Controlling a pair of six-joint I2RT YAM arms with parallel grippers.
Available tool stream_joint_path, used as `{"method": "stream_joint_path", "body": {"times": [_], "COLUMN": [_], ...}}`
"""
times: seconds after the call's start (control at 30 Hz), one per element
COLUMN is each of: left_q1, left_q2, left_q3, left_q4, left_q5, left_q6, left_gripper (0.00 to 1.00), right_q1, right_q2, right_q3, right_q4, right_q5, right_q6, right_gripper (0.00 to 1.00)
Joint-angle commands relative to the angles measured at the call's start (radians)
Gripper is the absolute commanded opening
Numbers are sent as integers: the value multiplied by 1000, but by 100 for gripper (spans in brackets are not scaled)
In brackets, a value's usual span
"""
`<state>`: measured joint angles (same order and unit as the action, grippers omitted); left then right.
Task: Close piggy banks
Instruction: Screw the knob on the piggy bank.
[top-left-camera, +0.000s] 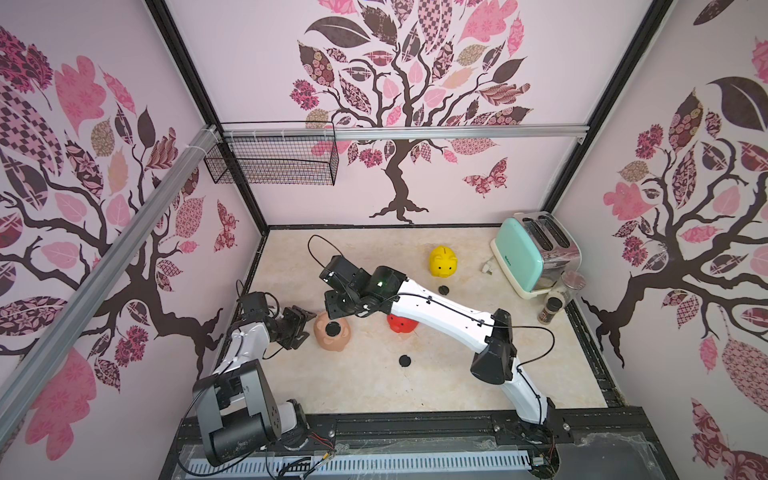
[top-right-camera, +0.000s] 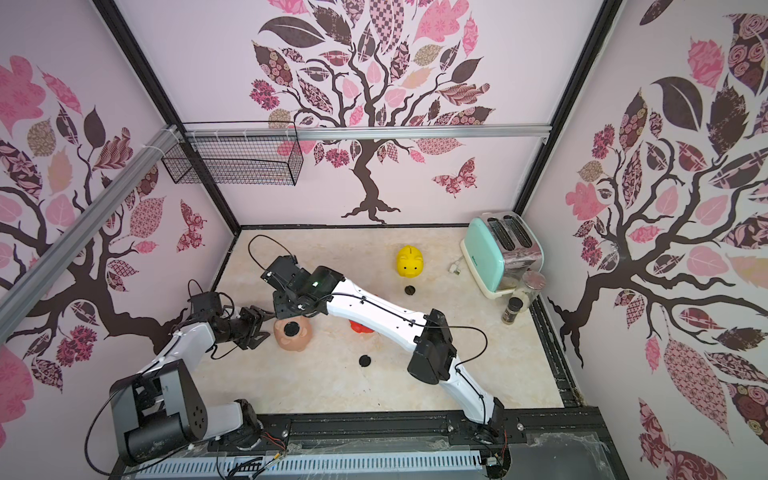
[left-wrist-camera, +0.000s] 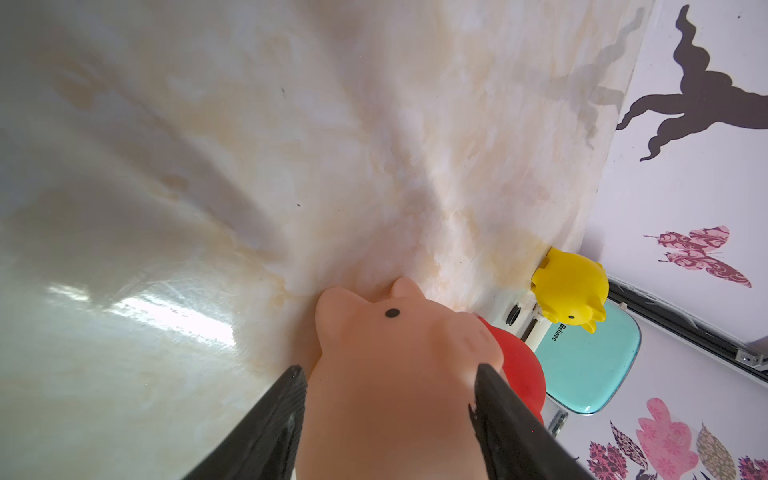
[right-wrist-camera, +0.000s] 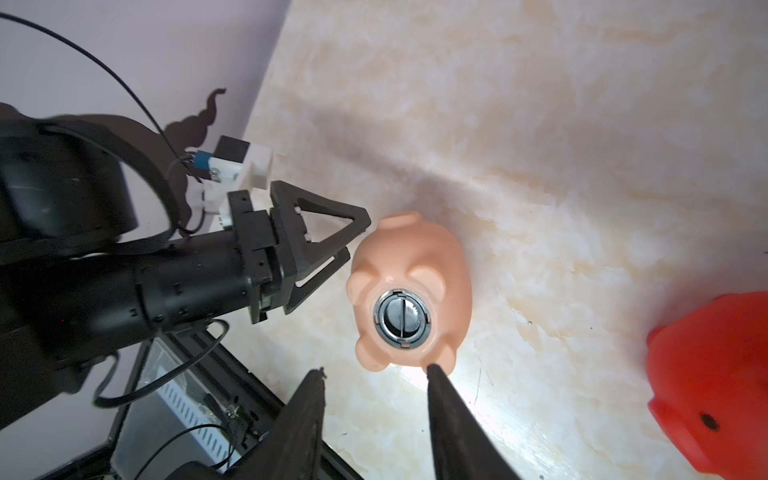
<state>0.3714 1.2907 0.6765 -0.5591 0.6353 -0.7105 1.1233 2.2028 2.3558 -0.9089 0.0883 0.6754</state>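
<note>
The peach-pink piggy bank (top-left-camera: 332, 338) lies belly up at the table's left, with a black plug (right-wrist-camera: 402, 318) seated in its belly hole. My left gripper (left-wrist-camera: 388, 368) is open, its fingers either side of the pig's near end; in the right wrist view its tips (right-wrist-camera: 359, 237) sit just beside the pig. Above the pig my right gripper (right-wrist-camera: 374, 372) is open and holds nothing. The red piggy bank (top-left-camera: 403, 326) lies partly under my right arm. Further back, the yellow piggy bank (top-left-camera: 443, 262) stands upright.
Two loose black plugs lie on the table, one (top-left-camera: 444, 290) near the yellow pig, one (top-left-camera: 405, 360) toward the front. A mint-green toaster (top-left-camera: 532, 253), a glass jar (top-left-camera: 572, 282) and a spice bottle (top-left-camera: 549, 309) stand at the back right. A wire basket (top-left-camera: 274, 158) hangs on the wall.
</note>
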Motion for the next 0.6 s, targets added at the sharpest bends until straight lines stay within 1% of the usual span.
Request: {"method": "stream_joint_path", "body": {"times": [0.0, 0.13, 0.3, 0.4, 0.5, 0.57], "left_q1": [13, 20, 22, 23, 18, 6], "left_q2": [-36, -70, -151, -216, -274, -300], "left_q3": [48, 85, 97, 100, 114, 125], "left_q4": [-62, -108, -110, -97, -96, -104], "left_q5": [-28, -62, -46, -36, -1, -5], "left_q6": [50, 88, 134, 168, 204, 217], "left_gripper": [67, 68, 69, 70, 70, 71], "right_q1": [0, 0, -2, -10, -38, -61], "right_q2": [-81, -178, -323, -428, -538, -626], "right_q3": [30, -33, -196, -350, -516, -647], "right_q4": [-25, 21, 120, 198, 257, 301], "right_q5": [71, 120, 184, 229, 252, 261], "right_q6": [-78, -139, -215, -244, -252, -271], "right_gripper": [49, 59, 69, 72, 76, 82]}}
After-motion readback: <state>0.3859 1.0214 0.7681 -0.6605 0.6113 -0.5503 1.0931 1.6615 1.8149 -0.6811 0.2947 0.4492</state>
